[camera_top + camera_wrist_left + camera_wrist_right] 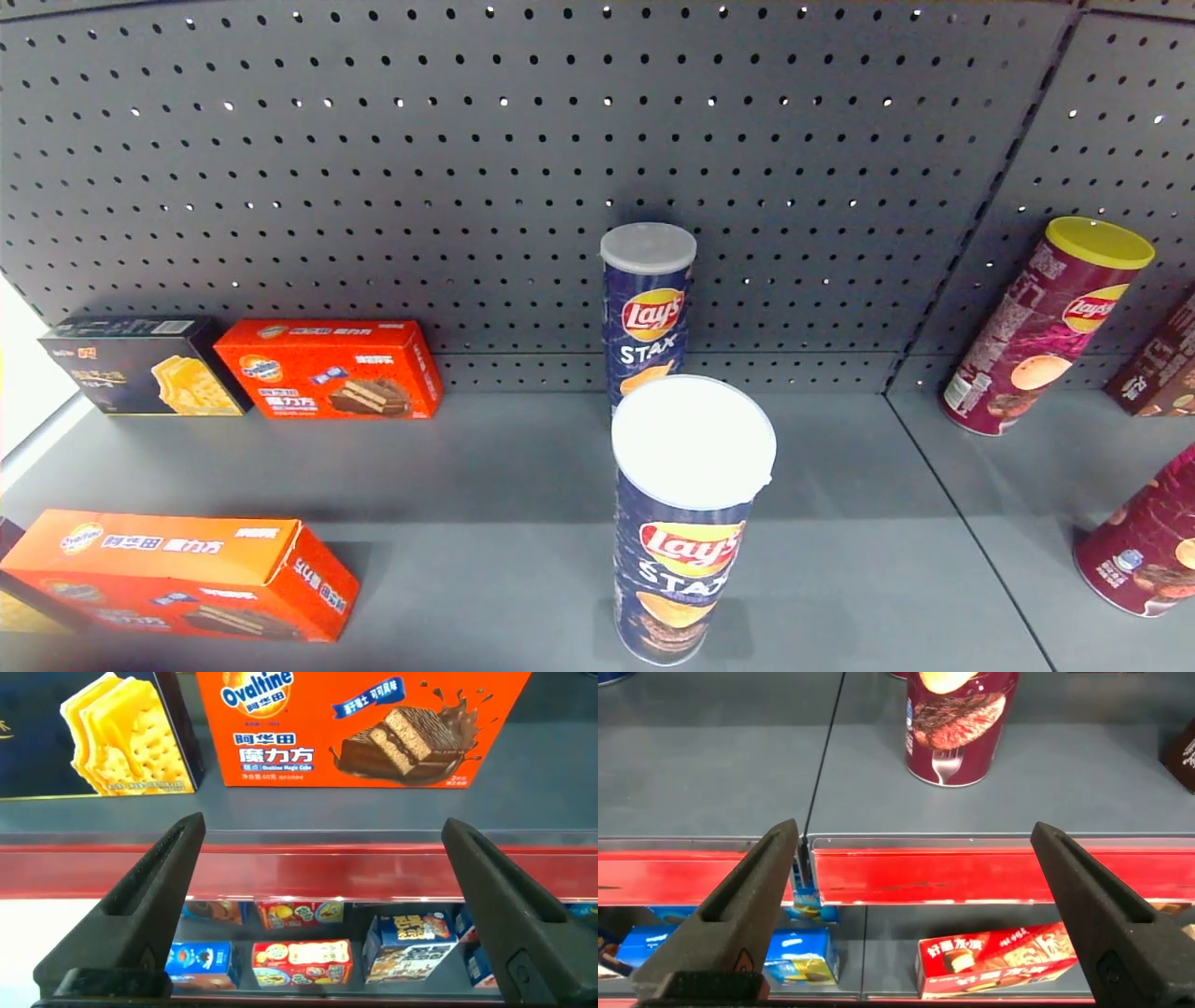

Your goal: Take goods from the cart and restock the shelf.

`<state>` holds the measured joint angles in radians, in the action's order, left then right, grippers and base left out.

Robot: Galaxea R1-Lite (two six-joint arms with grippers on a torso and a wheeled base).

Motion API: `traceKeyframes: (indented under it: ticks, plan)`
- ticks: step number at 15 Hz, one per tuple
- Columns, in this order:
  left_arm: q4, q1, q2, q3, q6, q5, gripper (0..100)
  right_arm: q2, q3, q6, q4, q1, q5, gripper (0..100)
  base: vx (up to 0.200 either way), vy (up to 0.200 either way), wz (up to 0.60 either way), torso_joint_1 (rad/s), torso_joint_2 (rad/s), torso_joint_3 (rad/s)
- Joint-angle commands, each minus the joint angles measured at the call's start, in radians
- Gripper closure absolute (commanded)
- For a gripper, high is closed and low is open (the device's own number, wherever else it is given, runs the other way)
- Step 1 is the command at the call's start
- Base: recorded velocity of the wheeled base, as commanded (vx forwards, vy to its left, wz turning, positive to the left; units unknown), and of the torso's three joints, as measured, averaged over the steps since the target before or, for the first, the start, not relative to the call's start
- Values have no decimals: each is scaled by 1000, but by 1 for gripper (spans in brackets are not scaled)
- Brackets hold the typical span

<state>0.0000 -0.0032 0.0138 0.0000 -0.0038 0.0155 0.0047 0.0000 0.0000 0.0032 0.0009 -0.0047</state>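
Observation:
Two dark blue chip cans stand on the grey shelf [485,485], one near the front [684,523] and one behind it [647,313] against the pegboard. My left gripper [322,915] is open and empty in front of the shelf's red front edge [308,868], facing an orange cake box [360,728] and a black cracker box [98,733]. My right gripper [920,915] is open and empty too, in front of the red edge [952,873], below a maroon chip can [957,723].
At the shelf's left stand a black box [145,364] and an orange box [331,369], with another orange box [177,574] in front. Maroon cans [1046,327] [1144,551] stand in the right bay. Lower shelves hold small snack boxes [299,961] [999,957].

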Motion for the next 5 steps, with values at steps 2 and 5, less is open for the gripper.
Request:
traceKeyframes:
  ticks: [2,5]
  plan:
    - [0,0,2,-2,1,0,0,1,0,-20,0,1,11,0,0,0,0,0,0,0]
    - [0,0,2,-2,1,0,0,1,0,-20,0,-1,12,0,0,0,0,0,0,0]
